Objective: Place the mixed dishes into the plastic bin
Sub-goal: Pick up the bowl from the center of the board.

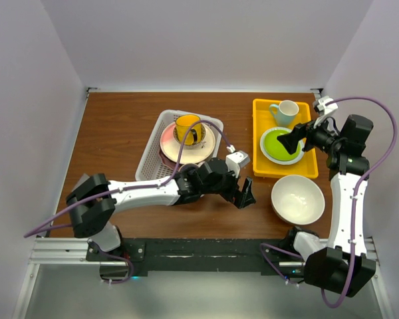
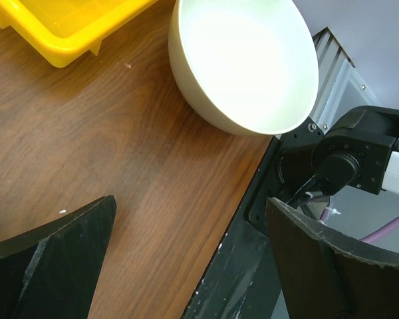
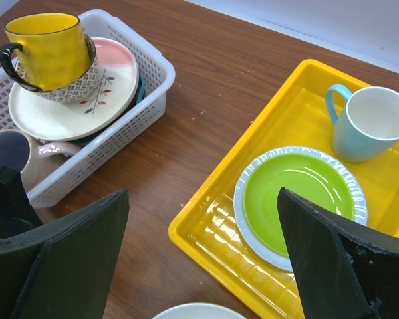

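I'm driving this in a robotics lab cell, not a kitchen: plain white panels (image 1: 206, 40) box in a wood-grain tabletop (image 1: 120, 126) on three sides. The left arm (image 1: 146, 193) and right arm (image 1: 342, 212) are bolted to a black plate (image 1: 199, 251) on an aluminium rail (image 1: 60, 249). Purple cables (image 1: 369, 99) loop loose, and crockery (image 1: 209, 138) sits in a plastic bin (image 1: 149, 149).

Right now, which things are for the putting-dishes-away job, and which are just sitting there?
For the job: white bin, yellow mug, patterned bowl, pink-and-cream plate, big cream bowl.
Also for the job, not just sitting there: yellow tray, green plate, blue mug.
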`<state>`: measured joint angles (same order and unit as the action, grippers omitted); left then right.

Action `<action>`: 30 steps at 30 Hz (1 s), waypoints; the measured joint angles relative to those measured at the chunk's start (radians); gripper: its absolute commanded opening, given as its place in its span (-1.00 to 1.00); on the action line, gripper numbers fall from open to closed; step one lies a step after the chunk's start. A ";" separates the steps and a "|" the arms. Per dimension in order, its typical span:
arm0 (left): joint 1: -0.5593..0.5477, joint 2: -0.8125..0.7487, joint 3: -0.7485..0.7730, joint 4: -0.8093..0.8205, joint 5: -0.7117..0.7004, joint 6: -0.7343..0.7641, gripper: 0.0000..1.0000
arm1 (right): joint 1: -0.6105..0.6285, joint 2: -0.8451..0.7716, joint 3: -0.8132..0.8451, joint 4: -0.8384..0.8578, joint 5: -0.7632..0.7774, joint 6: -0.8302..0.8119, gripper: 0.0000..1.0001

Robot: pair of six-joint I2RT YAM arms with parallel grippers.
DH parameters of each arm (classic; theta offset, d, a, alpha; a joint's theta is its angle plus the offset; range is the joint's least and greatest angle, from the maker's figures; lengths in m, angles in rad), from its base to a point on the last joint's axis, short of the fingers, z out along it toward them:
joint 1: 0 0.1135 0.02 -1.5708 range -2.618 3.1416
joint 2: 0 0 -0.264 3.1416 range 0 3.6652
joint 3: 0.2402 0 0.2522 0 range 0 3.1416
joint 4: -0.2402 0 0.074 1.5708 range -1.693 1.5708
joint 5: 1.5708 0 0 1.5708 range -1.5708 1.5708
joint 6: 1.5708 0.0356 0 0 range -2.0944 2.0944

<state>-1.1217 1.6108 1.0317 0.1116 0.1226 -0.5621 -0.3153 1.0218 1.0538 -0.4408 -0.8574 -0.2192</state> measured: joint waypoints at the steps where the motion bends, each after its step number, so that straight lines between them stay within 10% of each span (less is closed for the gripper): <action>1: 0.000 0.001 0.000 0.000 0.000 0.000 1.00 | 0.000 0.000 0.000 0.000 0.000 0.000 0.95; 30: -0.011 0.093 0.027 0.002 -0.008 -0.031 1.00 | 0.000 0.006 -0.011 0.000 -0.002 -0.003 0.95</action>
<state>-1.1332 1.7042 1.0588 0.1135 0.1146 -0.5926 -0.3153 1.0275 1.0428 -0.4408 -0.8593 -0.2222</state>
